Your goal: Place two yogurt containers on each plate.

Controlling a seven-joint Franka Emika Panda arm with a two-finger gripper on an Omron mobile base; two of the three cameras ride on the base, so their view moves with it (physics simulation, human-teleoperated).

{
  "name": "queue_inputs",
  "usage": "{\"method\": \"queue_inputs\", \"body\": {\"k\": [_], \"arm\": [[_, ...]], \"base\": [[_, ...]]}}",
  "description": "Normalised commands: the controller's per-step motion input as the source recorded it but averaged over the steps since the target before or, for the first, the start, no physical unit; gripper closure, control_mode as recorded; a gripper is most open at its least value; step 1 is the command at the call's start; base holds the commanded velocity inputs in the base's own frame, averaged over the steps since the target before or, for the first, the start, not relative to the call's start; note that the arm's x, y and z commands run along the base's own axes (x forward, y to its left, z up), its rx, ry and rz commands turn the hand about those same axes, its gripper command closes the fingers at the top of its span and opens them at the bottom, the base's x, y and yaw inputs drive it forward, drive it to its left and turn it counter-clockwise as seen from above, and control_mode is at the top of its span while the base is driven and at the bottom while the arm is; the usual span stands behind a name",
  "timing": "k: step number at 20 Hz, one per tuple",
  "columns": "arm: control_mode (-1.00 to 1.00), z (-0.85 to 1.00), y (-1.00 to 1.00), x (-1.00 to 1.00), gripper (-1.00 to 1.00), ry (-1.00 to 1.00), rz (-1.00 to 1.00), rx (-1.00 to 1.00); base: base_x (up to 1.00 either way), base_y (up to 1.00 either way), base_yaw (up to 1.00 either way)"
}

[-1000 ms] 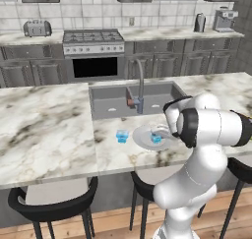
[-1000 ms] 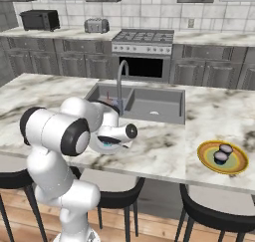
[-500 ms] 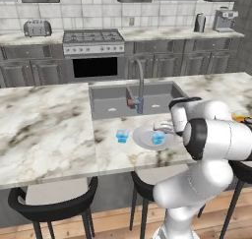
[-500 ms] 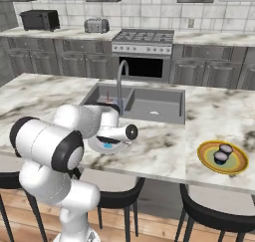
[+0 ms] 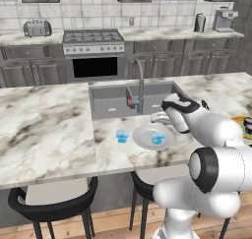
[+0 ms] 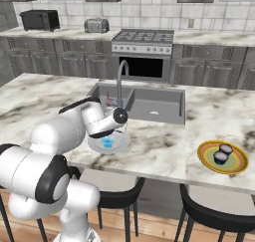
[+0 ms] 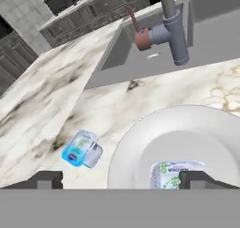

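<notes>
**Operator:** I'm looking down through the hand camera, and the gripper (image 7: 121,179) is standing with its jaws spread wide, holding nothing. One light blue yogurt cup (image 7: 174,174) is sitting on the grey-white plate (image 7: 187,128) by the right fingertip, at about 6 o'clock on the plate.

**Spotter:** And the other blue one?

**Operator:** The second blue cup (image 7: 82,149) is lying off the plate on the marble counter (image 7: 56,100), just beside the rim. From the jaws it's sitting at roughly 10 o'clock in the hand view. It's looking upright.

**Spotter:** Are the base views agreeing?

**Operator:** Yes. In the left base view that cup (image 5: 122,135) is resting at 9 o'clock from the plate (image 5: 142,139), near but apart. I'm judging the next reach is going across that way.

**Spotter:** The far plate?

**Operator:** The orange-yellow plate (image 6: 238,164) is carrying both dark cups (image 6: 223,154), well apart from the arm.
</notes>
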Motion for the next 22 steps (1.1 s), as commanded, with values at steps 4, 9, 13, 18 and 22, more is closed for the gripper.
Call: {"method": "queue_inputs", "body": {"k": [4, 9, 13, 18, 22], "arm": [[-1.0, 0.9, 0.59, -0.05, -1.0, 0.39, 0.0, -0.09], [-1.0, 0.51, 0.57, 0.0, -1.0, 0.37, 0.0, 0.0], [-1.0, 0.05, 0.53, -0.07, -1.0, 0.24, 0.0, 0.0], [-1.0, -0.24, 0.51, -0.06, -1.0, 0.2, -0.01, 0.0], [-1.0, -0.1, 0.21, -0.34, -1.0, 0.03, -0.19, -0.08]], "base": [[0.0, 0.0, 0.0], [0.0, 0.0, 0.0], [0.0, 0.0, 0.0], [0.0, 0.0, 0.0], [0.0, 0.0, 0.0]]}}
